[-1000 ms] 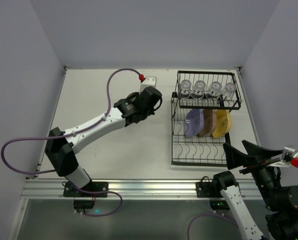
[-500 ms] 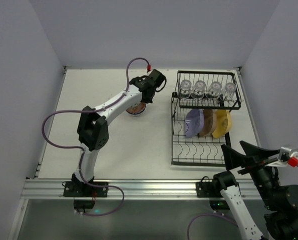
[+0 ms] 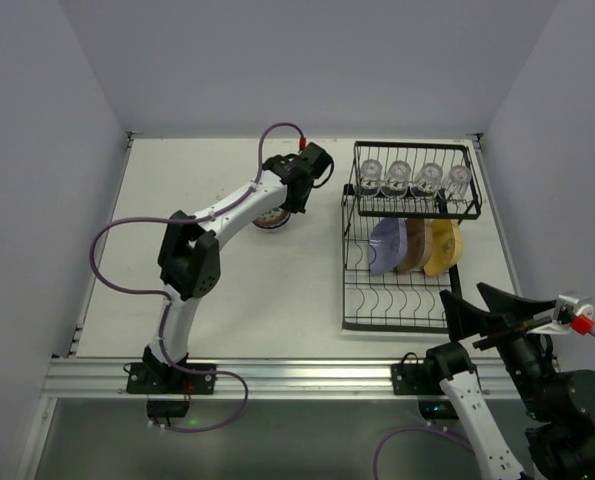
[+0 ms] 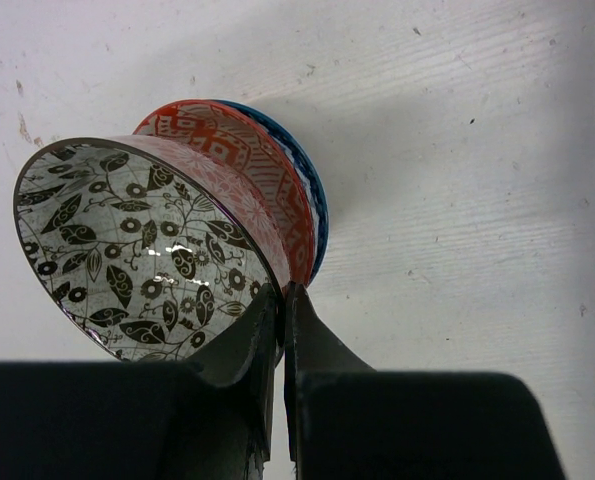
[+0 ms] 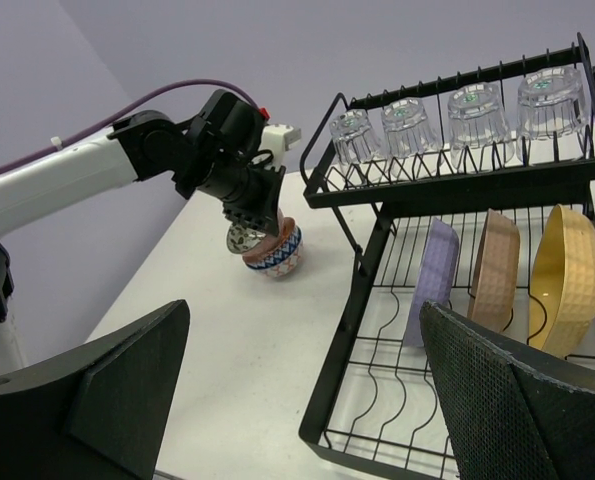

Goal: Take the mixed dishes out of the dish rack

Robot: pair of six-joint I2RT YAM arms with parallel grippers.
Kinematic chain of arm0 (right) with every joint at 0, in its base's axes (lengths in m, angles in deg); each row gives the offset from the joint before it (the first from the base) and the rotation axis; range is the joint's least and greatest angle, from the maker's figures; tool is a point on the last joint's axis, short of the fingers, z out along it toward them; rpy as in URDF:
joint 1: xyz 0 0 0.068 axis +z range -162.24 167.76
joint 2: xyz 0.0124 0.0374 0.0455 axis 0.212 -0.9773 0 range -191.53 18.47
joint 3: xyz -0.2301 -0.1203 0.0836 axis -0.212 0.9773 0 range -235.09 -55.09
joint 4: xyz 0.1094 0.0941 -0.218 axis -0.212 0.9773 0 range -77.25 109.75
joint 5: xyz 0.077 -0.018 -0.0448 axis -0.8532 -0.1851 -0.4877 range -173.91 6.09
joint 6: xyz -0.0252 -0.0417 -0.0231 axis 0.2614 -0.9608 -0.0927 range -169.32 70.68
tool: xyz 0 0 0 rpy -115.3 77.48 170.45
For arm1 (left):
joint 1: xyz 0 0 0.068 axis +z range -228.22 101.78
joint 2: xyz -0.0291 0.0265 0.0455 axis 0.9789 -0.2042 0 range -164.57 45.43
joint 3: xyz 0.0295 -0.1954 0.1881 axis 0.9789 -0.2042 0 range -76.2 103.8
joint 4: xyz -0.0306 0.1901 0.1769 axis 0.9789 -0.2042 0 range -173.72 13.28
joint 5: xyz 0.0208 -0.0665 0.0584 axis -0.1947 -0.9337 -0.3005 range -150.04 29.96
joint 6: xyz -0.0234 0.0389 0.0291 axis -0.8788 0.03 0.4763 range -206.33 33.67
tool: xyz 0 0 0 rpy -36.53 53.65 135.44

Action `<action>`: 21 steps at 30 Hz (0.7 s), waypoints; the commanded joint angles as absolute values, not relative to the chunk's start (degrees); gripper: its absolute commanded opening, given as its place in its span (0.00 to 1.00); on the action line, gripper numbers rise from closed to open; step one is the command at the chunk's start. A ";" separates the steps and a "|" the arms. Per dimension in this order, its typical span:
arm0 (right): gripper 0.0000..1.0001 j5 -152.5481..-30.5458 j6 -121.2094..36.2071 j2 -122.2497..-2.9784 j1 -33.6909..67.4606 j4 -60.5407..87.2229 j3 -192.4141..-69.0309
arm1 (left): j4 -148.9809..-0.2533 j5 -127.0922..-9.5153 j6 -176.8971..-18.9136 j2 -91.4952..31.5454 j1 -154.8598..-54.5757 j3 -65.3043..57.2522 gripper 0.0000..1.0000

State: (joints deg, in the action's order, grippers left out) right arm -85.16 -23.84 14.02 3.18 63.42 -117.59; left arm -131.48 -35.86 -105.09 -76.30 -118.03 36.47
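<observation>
My left gripper [image 4: 282, 295] is shut on the rim of a bowl with a black leaf pattern [image 4: 137, 245], tilted over a stack of a red bowl [image 4: 262, 175] and a blue bowl [image 4: 312, 200] on the table. The stack shows left of the dish rack [image 3: 352, 235] in the top view [image 3: 270, 219] and in the right wrist view [image 5: 274, 250]. The rack holds a lavender plate [image 3: 385, 246], a brown plate [image 3: 413, 246] and a yellow plate [image 3: 443, 247]. Several clear glasses [image 3: 413, 178] stand upside down on its upper shelf. My right gripper [image 5: 307, 390] is open, empty, near the rack's front.
The left arm [image 3: 212, 225] reaches from the near left across the white table [image 3: 227, 290] to its far middle. Walls close the table on the left, back and right. A metal rail [image 3: 277, 378] runs along the near edge.
The left arm brought the leaf-patterned bowl down onto the stack beside the rack. The right arm barely moved.
</observation>
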 commanded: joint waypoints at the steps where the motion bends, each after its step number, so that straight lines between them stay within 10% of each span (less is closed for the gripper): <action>1: 0.99 -86.54 -24.27 14.25 3.23 62.84 -117.05 | -131.74 -35.52 -102.76 -75.94 -118.38 36.04 0.00; 21: 0.99 -87.07 -24.09 14.25 3.23 62.58 -115.56 | -131.56 -34.12 -101.44 -80.34 -119.79 38.50 0.00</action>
